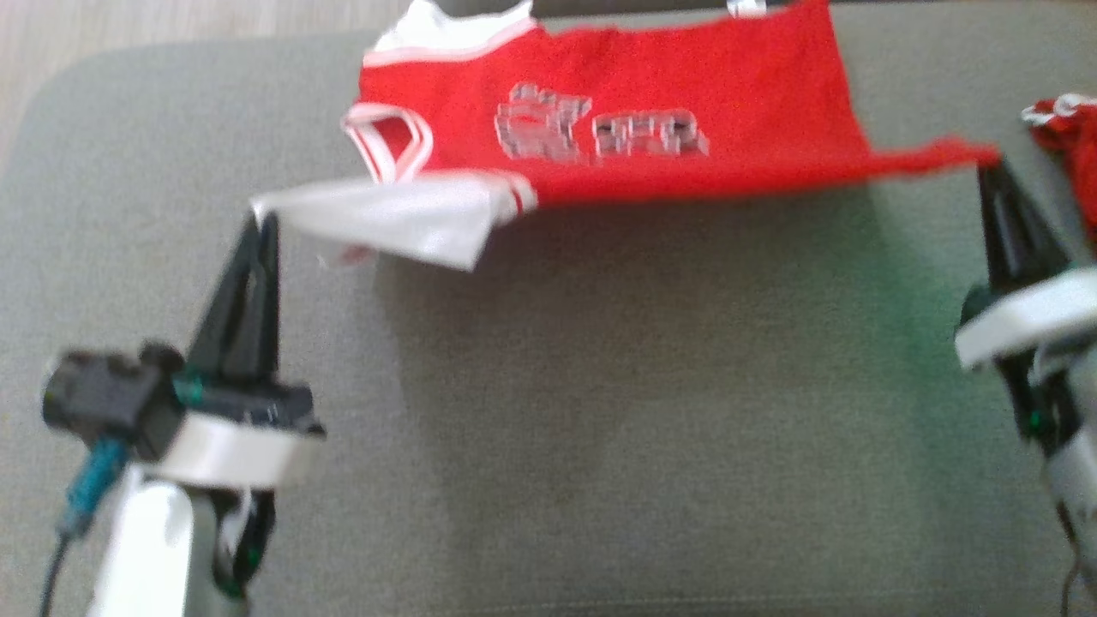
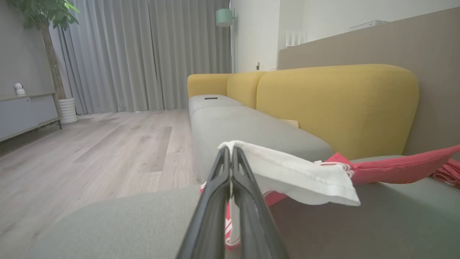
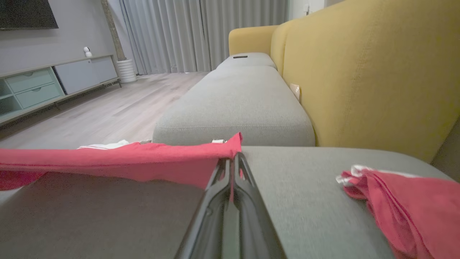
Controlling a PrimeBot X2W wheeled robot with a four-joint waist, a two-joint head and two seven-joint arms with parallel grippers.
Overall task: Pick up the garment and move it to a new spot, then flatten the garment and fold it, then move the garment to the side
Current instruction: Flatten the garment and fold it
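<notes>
Overhead, I see the red shirt [image 1: 651, 111] held taut over the grey cushion [image 1: 600, 446]. The left gripper [image 1: 261, 221] pinches its white sleeve and the right gripper [image 1: 990, 171] pinches the opposite red corner.
Left wrist: jaws pressed together on white fabric, yellow backrest [image 2: 337, 108] behind.
Right wrist: jaws clamped on the red hem. Another red cloth [image 3: 413, 205] lies nearby on the cushion.
</notes>
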